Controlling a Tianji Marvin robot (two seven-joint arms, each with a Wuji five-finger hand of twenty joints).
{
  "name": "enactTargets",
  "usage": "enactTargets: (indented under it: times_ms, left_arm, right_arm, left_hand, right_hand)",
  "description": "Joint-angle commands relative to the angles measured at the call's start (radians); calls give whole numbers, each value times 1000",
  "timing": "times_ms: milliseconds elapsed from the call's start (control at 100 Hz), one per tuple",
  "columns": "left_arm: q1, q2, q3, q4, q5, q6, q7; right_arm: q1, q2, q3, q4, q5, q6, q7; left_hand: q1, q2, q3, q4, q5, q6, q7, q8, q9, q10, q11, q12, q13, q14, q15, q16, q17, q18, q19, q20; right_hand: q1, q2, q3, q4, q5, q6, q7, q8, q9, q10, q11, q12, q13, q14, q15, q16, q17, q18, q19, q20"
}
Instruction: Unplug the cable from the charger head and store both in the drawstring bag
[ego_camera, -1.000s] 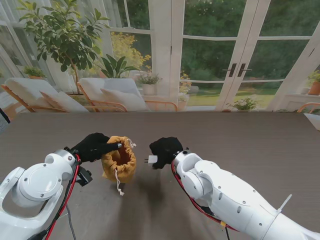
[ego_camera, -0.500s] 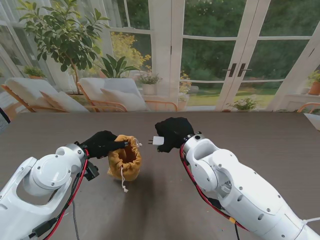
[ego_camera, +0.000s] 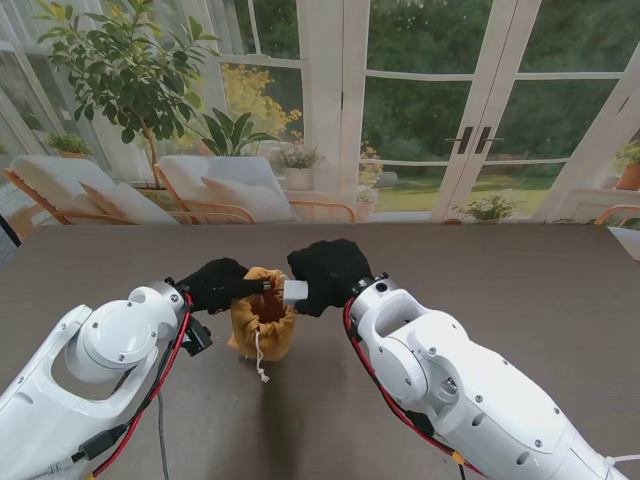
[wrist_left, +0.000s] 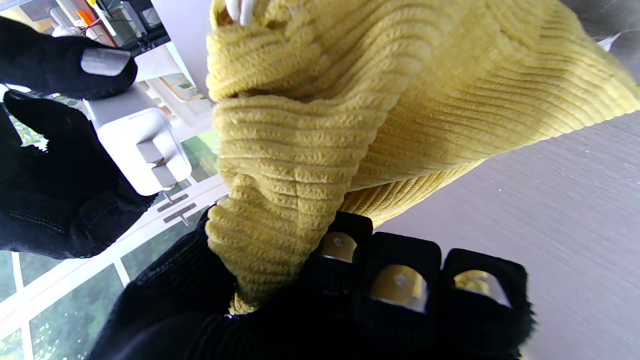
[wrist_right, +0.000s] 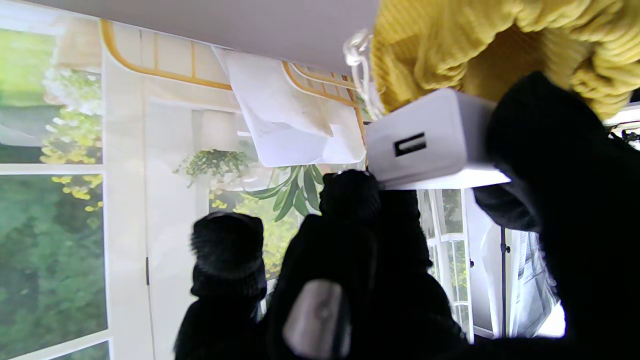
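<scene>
The black-gloved left hand is pinching the rim of a mustard-yellow ribbed fabric drawstring bag, holding its mouth wide above the dark wood-grain table. The black-gloved right hand is gripping a small white boxy charger head by its fingertips, just over the bag's mouth, beside the left fingers.

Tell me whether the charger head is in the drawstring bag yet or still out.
Out. The right hand holds the charger head at the open mouth of the drawstring bag, whose rim the left hand pinches.
</scene>
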Motion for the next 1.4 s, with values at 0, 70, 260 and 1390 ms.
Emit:
enactTargets:
  times_ms: [0, 70, 260, 1390]
  left_arm:
    - [-4, -9, 3, -4, -5, 4, -16]
    - [-7, -10, 7, -5, -8, 5, -13]
    - [-13, -11, 16, -9, -16, 4, -12]
    - [-37, -10, 64, 10, -41, -19, -23]
  right_arm:
    - [-12, -6, -14, -15, -8, -2, 18]
    - [-11, -5, -26, -16, -9, 2, 27]
    - [9, -2, -59, -14, -4, 33, 70]
    - [102, -1, -130, 5, 74, 154, 182]
  left_hand:
    - [17, 53, 32, -10, 6, 120, -9, 1, 18, -6, -5, 8, 33, -41, 21, -7, 38, 33, 76, 3]
    - [17, 53, 34, -11, 6, 122, -11, 0, 18, -6, -5, 7, 34, -40, 20, -8, 40, 36, 76, 2]
    - [16, 52, 39, -12, 7, 123, -11, -1, 21, -5, -8, 6, 36, -37, 18, -10, 42, 43, 77, -1]
    - [23, 62, 25, -15, -7, 124, -12, 0, 8, -2, -10, 12, 21, -36, 18, -6, 33, 41, 74, -8]
  right_hand:
    - [115, 6, 78, 69, 96, -18, 137, 74, 66, 17, 31, 6, 4, -75, 53, 4, 482, 7, 65, 20]
    - [114, 4, 79, 69, 97, -17, 137, 74, 70, 16, 29, 5, 4, -76, 55, 6, 482, 7, 67, 20]
    - [106, 15, 79, 68, 94, -12, 136, 76, 75, 11, 22, 2, 3, -76, 56, 8, 482, 8, 71, 20]
    - [-79, 296, -26, 170, 80, 40, 62, 172, 58, 10, 15, -32, 2, -36, 51, -4, 482, 46, 82, 12]
